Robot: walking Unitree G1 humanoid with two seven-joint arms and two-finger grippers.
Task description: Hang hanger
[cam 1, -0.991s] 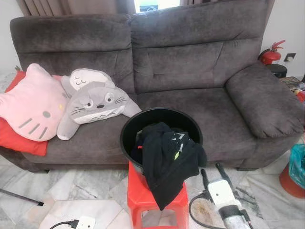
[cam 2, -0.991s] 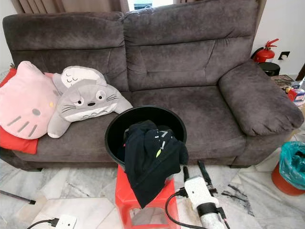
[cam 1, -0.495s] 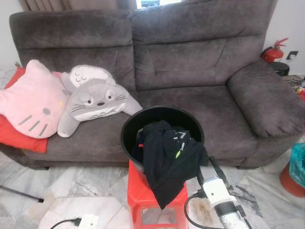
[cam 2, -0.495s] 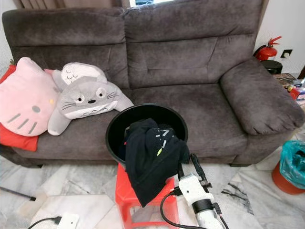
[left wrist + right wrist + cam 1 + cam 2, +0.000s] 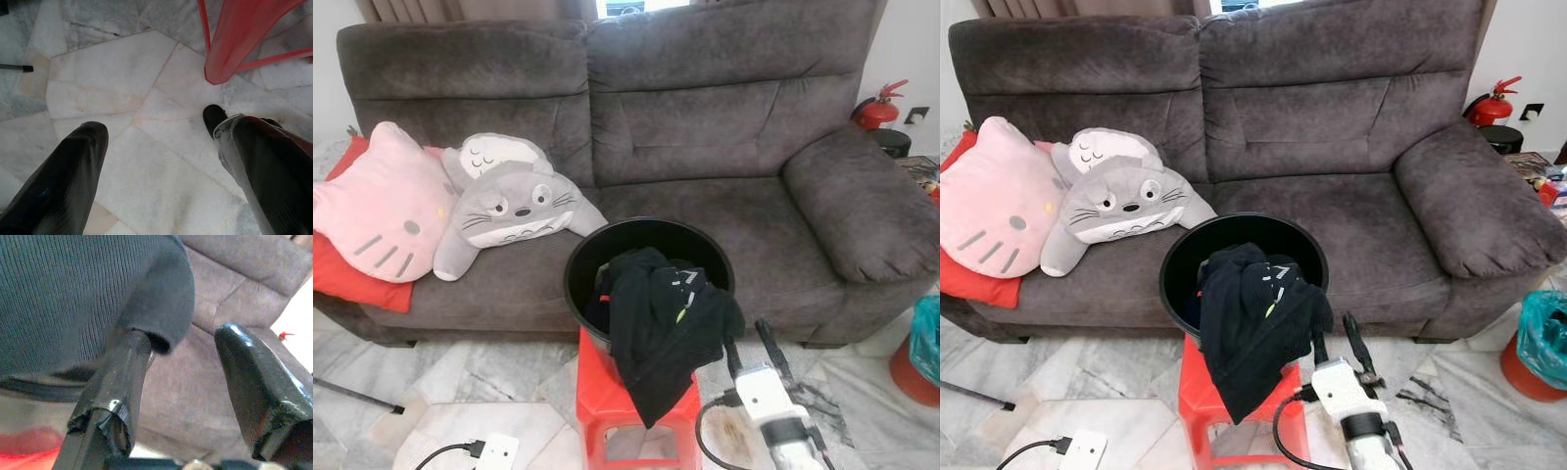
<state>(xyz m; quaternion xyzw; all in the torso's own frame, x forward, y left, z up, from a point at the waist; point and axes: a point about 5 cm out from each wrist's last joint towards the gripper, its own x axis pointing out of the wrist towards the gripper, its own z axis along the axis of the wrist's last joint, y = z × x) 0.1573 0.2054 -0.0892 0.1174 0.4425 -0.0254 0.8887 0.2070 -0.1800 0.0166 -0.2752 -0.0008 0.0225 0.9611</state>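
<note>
Right gripper point(image 5: 1337, 338), fingers spread and empty, sits just right of the black garment point(image 5: 1253, 323). No hanger seen. Left gripper point(image 5: 156, 161), spread wide, hangs idle.

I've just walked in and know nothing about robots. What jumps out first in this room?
A black bucket on a red stool stands before a grey sofa, with dark clothes spilling over its front rim. On the sofa's left sit a pink cat cushion and a grey plush. The robot's right tool, open, reaches up beside the hanging clothes.
</note>
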